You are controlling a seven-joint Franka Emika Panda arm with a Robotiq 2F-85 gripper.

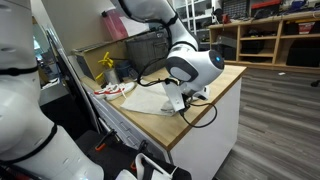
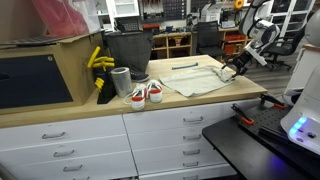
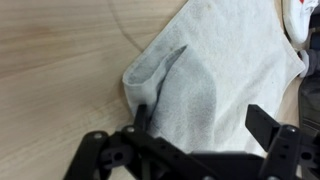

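Observation:
A pale grey cloth (image 3: pixel 215 60) lies on the wooden countertop (image 3: pixel 60 70), its near corner folded up into a ridge. In the wrist view my gripper (image 3: pixel 203 118) stands open just above that corner. One black finger (image 3: pixel 143 116) is at the fold's edge and the other finger (image 3: pixel 264 122) is over the cloth; nothing is pinched between them. In both exterior views the cloth (image 2: pixel 195 78) (image 1: pixel 150 100) lies flat near the counter's end, and the gripper (image 2: pixel 232 70) (image 1: pixel 178 100) is low over its outer edge.
A pair of red and white shoes (image 2: pixel 140 95) sits beside the cloth, with a metal cup (image 2: pixel 121 80), a yellow object (image 2: pixel 98 62) and a black bin (image 2: pixel 127 50) behind. The counter's end (image 2: pixel 262 92) is close to the gripper. A black cable (image 1: pixel 203 113) trails there.

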